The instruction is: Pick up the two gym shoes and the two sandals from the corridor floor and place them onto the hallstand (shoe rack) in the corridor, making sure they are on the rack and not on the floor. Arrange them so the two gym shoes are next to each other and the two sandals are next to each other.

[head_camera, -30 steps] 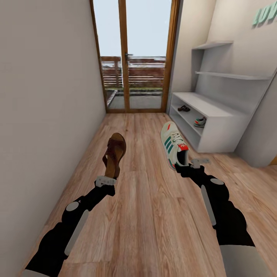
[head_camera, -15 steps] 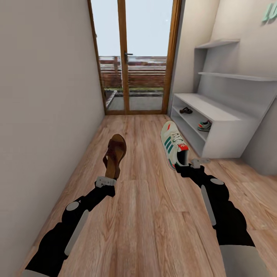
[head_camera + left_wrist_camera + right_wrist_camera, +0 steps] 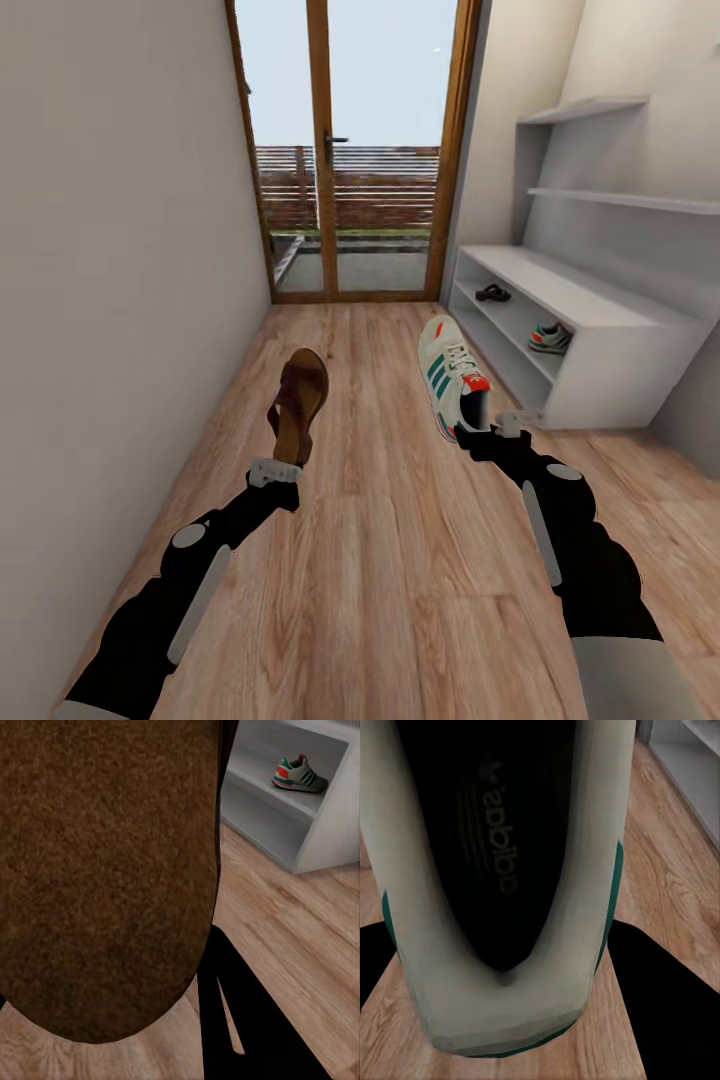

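Note:
My left gripper [image 3: 281, 463] is shut on the heel of a dark brown sandal [image 3: 297, 403], held up above the wood floor [image 3: 380, 560]; its sole [image 3: 105, 870] is close in the left wrist view. My right gripper [image 3: 486, 432] is shut on the heel of a cream gym shoe [image 3: 452, 378] with green stripes; its inner heel [image 3: 502, 855] faces the right wrist camera. The hallstand [image 3: 590, 300] stands at the right wall. On its upper open shelf lie the other sandal [image 3: 492, 293] and the other gym shoe [image 3: 551, 338], also the gym shoe [image 3: 298, 774] in the left wrist view.
A glass door with a wooden frame [image 3: 345, 150] closes the far end of the corridor. A plain wall [image 3: 110, 300] runs along the left. Two staggered wall shelves [image 3: 620, 200] hang above the hallstand's broad top.
The whole view has shifted: the hallstand and door have slid to the right in the picture and look nearer. Both arms keep the same hold on the sandal and the gym shoe.

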Robot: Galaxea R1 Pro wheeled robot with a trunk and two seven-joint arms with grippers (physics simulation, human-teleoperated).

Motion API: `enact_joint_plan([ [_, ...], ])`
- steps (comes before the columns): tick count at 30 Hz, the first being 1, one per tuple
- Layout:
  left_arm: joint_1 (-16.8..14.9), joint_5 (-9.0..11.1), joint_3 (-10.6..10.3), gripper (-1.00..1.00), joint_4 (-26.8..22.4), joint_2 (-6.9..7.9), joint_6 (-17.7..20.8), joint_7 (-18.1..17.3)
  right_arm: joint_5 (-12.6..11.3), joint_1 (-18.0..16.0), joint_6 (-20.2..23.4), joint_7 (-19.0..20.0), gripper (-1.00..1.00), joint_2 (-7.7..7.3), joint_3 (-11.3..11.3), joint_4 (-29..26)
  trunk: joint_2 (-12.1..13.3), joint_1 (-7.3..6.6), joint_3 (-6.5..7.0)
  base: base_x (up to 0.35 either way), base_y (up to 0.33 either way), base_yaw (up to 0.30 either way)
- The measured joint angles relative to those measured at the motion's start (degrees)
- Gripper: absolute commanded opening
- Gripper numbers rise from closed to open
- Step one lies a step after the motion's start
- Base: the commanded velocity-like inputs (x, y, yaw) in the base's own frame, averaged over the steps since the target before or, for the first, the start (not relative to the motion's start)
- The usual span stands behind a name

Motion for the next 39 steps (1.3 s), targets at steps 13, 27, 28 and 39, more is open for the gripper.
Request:
enact_joint_plan([
  [13, 0.0, 0.0, 0.0, -1.00, 0.0, 0.00, 0.0, 0.0, 0.0, 0.0, 0.0, 0.0, -1.00, 0.01, 0.0, 0.0, 0.0, 0.00, 0.00, 0.347, 0.106, 0.000],
  [27, 0.0, 0.0, 0.0, -1.00, 0.0, 0.00, 0.0, 0.0, 0.0, 0.0, 0.0, 0.0, -1.00, 0.00, 0.0, 0.0, 0.0, 0.00, 0.00, 0.347, 0.106, 0.000],
  [28, 0.0, 0.0, 0.0, -1.00, 0.0, 0.00, 0.0, 0.0, 0.0, 0.0, 0.0, 0.0, -1.00, 0.00, 0.0, 0.0, 0.0, 0.00, 0.00, 0.347, 0.106, 0.000],
  [39, 0.0, 0.0, 0.0, -1.00, 0.0, 0.00, 0.0, 0.0, 0.0, 0.0, 0.0, 0.0, -1.00, 0.00, 0.0, 0.0, 0.0, 0.00, 0.00, 0.347, 0.106, -0.001],
])
